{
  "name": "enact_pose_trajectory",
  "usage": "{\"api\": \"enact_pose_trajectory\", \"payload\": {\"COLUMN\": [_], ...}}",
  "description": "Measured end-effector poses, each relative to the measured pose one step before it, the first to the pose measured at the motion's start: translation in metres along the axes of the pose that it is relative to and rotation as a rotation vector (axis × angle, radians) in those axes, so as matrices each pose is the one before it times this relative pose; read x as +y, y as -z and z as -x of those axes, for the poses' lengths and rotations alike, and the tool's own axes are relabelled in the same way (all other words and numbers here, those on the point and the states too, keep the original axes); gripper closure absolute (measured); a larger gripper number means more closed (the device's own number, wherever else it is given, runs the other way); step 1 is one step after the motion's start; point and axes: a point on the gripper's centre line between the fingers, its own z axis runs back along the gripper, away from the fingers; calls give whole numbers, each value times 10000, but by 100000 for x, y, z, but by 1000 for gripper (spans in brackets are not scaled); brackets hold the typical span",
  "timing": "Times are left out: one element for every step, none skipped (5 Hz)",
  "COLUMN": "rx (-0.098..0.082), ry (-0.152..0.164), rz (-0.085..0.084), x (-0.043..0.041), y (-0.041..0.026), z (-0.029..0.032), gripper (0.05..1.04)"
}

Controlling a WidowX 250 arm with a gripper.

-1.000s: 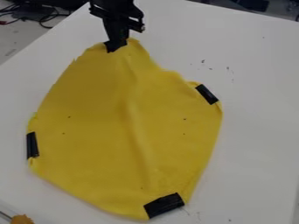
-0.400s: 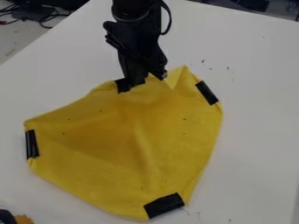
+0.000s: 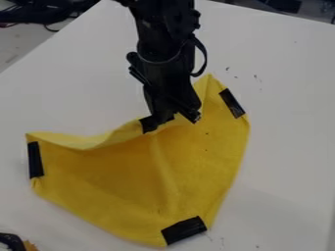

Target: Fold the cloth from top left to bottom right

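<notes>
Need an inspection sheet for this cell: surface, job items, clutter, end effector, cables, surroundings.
Surface: white table, small dark marks upper right.
Job items: yellow cloth, black patches at its corners, top edge drawn inward; fold incomplete.
Clutter: black object beside an orange-brown item, bottom left.
End effector: closed on cloth's top corner.
Cables: loop on arm; dark tangle top left.
Surroundings: grey floor beyond table edge.

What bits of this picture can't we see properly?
All in the camera view:
- Some of the yellow cloth: hidden behind the black pincer.
- The table under the cloth: covered by it.
- What the dark thing at the lower left is: cut off by the edge.
- What the specks are: too small.
</notes>
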Motion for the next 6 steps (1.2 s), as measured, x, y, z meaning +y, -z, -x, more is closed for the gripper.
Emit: {"api": "enact_pose_trajectory", "payload": {"rx": [-151, 125, -111, 1, 48, 144], "ry": [-161, -228, 24, 76, 39, 97], "rz": [-41, 68, 42, 52, 54, 229], "x": [-1032, -703, -304, -101, -89, -322], "y": [-465, -101, -439, -113, 36, -65], "z": [306, 542, -85, 30, 65, 217], "gripper": [1025, 1001, 841, 570, 259, 74]}}
